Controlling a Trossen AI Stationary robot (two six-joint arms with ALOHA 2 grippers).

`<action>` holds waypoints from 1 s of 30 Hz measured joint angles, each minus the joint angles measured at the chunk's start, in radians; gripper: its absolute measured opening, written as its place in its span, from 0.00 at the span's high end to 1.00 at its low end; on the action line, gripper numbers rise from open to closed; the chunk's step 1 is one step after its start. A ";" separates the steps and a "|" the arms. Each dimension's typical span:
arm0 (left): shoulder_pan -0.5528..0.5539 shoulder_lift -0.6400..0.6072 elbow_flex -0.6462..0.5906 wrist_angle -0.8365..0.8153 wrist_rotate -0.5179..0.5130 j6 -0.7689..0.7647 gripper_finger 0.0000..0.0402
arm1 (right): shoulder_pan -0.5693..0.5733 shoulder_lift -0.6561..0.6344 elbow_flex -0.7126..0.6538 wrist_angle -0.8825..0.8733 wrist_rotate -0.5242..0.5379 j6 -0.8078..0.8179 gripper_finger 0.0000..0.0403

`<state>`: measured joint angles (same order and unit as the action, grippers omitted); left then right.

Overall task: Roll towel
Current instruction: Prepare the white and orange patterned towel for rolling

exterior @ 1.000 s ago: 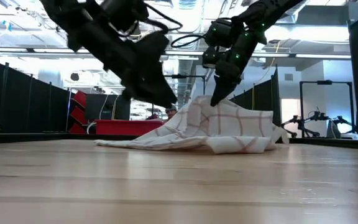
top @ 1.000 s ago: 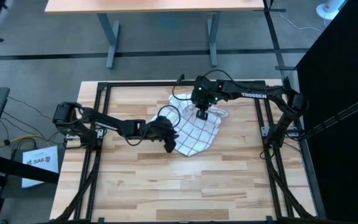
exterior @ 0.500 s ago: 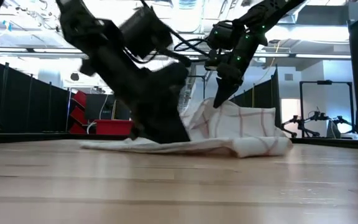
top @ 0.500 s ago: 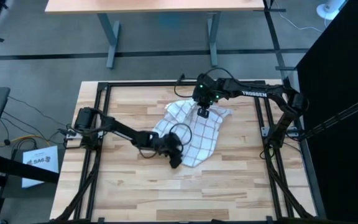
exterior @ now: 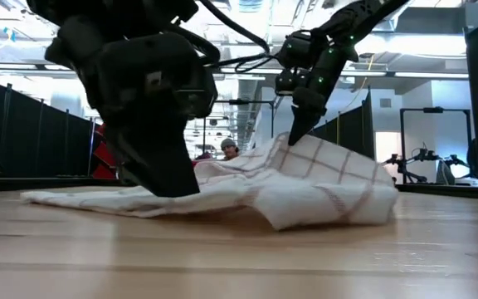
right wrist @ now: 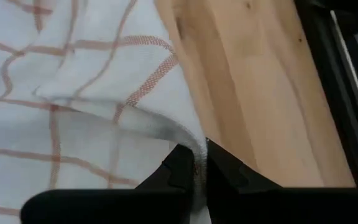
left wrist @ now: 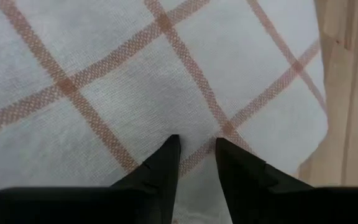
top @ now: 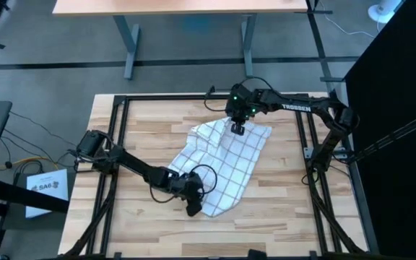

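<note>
**Towel pulled out flat between the two claws**

The left claw [top: 192,209] had moved toward the near side of the table [top: 280,217], open just over the towel [top: 226,162] near its edge. The right claw [top: 237,130] held the far corner, pinched shut. The cloth now lay more spread than a second ago, so rolling could probably begin.

A light wooden plank table [top: 150,238] framed by black metal rails [top: 114,130] is seen from above. Beyond its far edge, a second pale table on grey metal legs [top: 128,43] stands on grey floor. Left of the plank table, a white printed paper sheet [top: 45,189] lies. A red cabinet [exterior: 102,162] is seen behind the table.
</note>
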<state>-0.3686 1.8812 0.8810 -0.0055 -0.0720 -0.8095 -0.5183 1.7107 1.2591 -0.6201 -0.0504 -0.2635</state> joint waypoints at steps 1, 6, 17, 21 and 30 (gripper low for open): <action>-0.006 0.000 0.000 -0.001 -0.001 -0.005 0.76 | -0.019 0.000 0.000 0.000 -0.001 -0.002 0.97; -0.028 0.000 0.000 -0.002 -0.016 -0.027 0.76 | -0.131 0.008 0.000 0.008 -0.009 -0.022 0.99; -0.031 -0.034 -0.003 -0.063 0.005 -0.027 0.76 | -0.214 0.001 0.000 -0.136 -0.132 0.020 0.81; -0.044 -0.054 -0.004 -0.113 0.000 -0.011 0.76 | -0.204 0.001 0.024 -0.166 -0.252 0.047 0.72; -0.057 -0.212 -0.018 -0.509 -0.131 -0.016 0.76 | -0.028 0.002 -0.120 -0.225 -0.300 -0.055 0.71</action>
<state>-0.4253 1.6689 0.8632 -0.5144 -0.2026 -0.8251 -0.5464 1.7123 1.1394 -0.8451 -0.3500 -0.3182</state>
